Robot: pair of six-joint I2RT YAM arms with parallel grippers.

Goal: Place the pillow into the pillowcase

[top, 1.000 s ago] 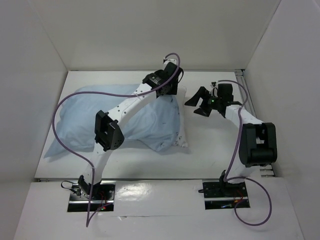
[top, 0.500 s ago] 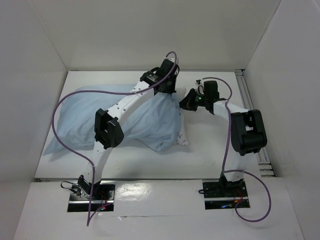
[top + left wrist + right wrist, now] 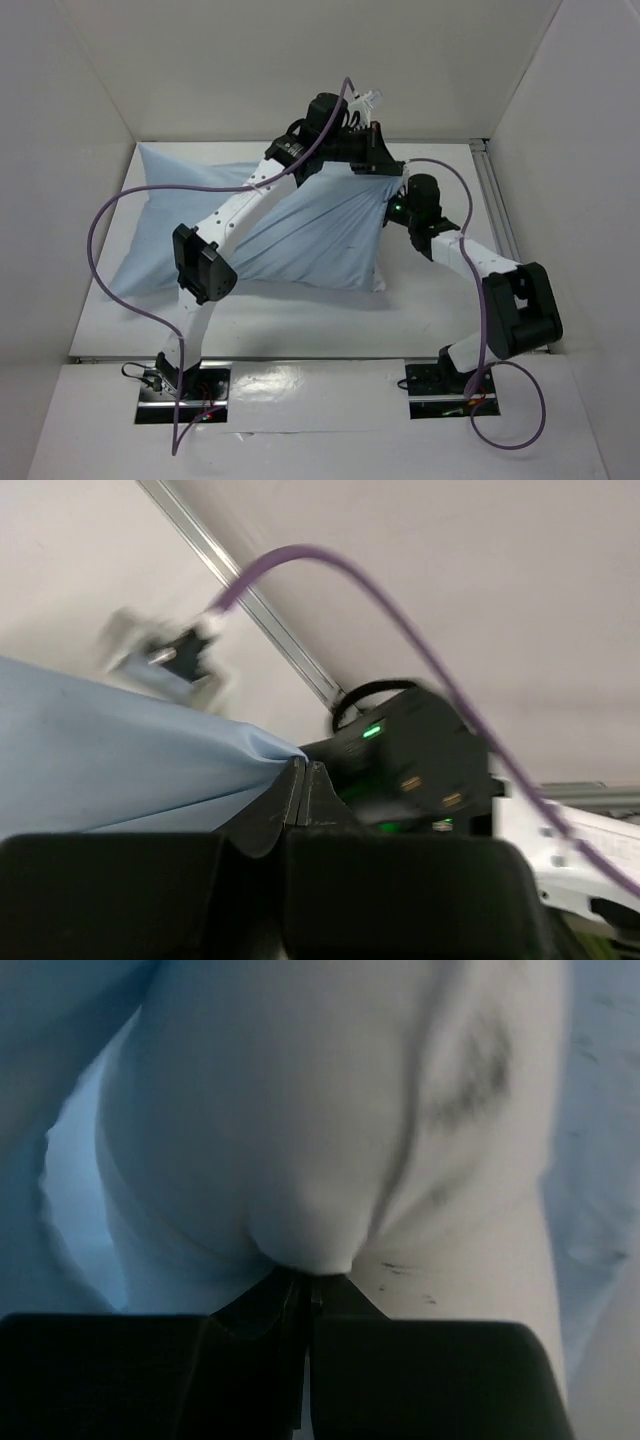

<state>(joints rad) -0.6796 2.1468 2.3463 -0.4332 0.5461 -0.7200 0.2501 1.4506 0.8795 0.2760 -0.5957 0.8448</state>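
Note:
The light blue pillowcase [image 3: 290,230] lies across the table's left and middle, pulled taut toward the back right. My left gripper [image 3: 378,160] is raised there and shut on the pillowcase's edge; in the left wrist view blue cloth [image 3: 150,770] runs into the closed left gripper [image 3: 305,770]. The white pillow [image 3: 377,282] is mostly inside the case, with a corner showing at its right end. My right gripper [image 3: 392,208] sits at that open end. In the right wrist view the right gripper [image 3: 303,1285] is shut on a bulge of the pillow [image 3: 300,1140], with the pillowcase [image 3: 60,1160] on both sides.
White walls enclose the table [image 3: 420,310] on the left, back and right. A metal rail [image 3: 490,190] runs along the right side. The left arm's purple cable [image 3: 110,215] loops over the pillowcase. The right arm's wrist [image 3: 410,760] is close beside the left fingers.
Both grippers have shut. The left one lifted the pillowcase's edge up and toward the back right, stretching the cloth. The right one moved left to the case's open end.

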